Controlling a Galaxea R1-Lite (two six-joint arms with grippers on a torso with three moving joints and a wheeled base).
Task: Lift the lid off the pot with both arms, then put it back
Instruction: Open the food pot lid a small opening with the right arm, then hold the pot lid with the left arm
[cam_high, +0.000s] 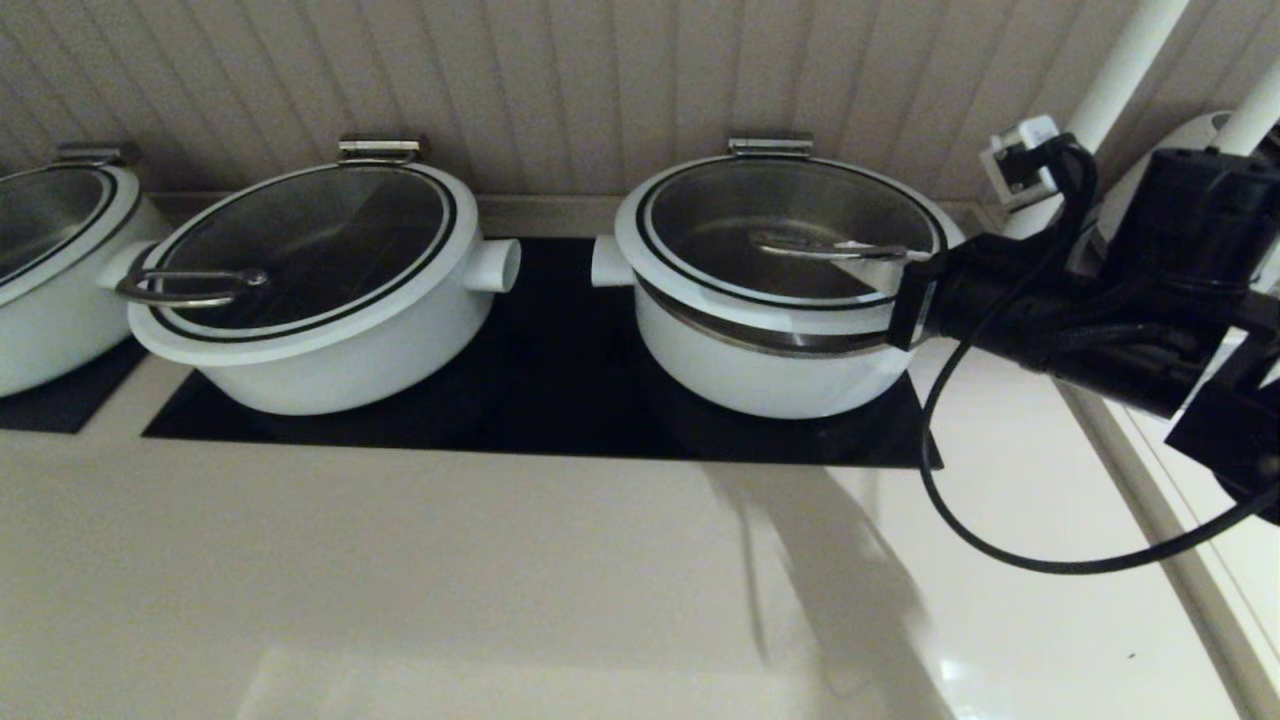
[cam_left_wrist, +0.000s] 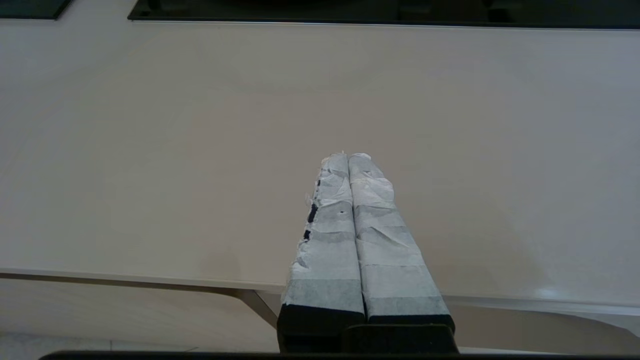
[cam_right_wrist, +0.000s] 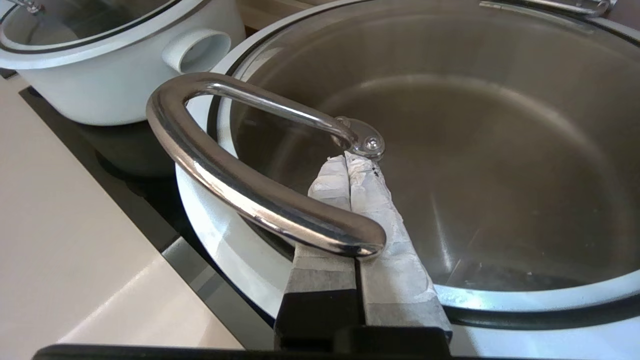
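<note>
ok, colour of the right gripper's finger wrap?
White tape on the fingers, black at the base; right wrist view shows it best.

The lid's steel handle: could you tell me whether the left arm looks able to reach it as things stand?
Probably not yet: the left tool is over bare counter, and the right tool already sits under the handle.

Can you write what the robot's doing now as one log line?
right end effector: shut, slid under handle | lid: tilted up | pot | left end effector: shut, over counter
</note>
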